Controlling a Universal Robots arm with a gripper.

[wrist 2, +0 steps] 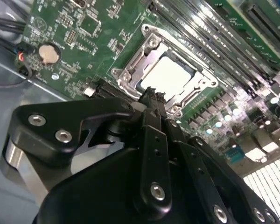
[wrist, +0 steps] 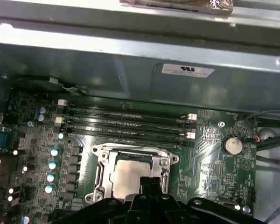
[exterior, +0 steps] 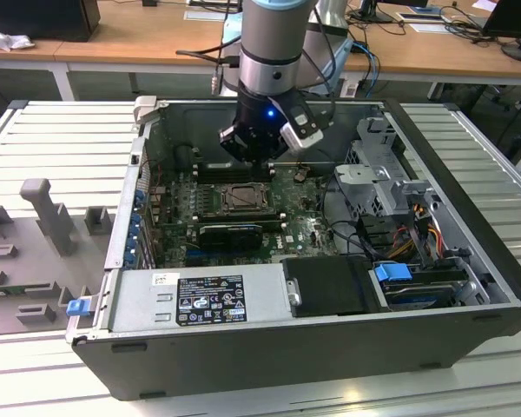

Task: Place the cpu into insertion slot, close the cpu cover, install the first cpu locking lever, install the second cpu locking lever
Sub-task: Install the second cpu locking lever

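Observation:
The cpu (wrist: 126,173) (wrist 2: 170,74) lies flat in the insertion slot (exterior: 243,198) on the green motherboard, its pale metal top showing. The cpu cover (wrist: 101,163) (wrist 2: 130,70), a silvery frame, lies down around the chip with the chip visible through its window. My gripper (exterior: 256,155) hangs just above the socket's edge inside the open computer case. In both wrist views its black fingertips (wrist 2: 151,97) (wrist: 149,181) are pressed together with nothing between them, close over the socket's rim. Whether the thin locking levers are latched I cannot tell.
Long black memory slots (wrist: 126,123) run beside the socket, near the case wall (wrist: 130,70). A coin battery (wrist: 233,145) sits on the board. A black card (exterior: 230,233), the power supply (exterior: 200,300), a drive cage (exterior: 373,169) and cables (exterior: 408,226) crowd the case.

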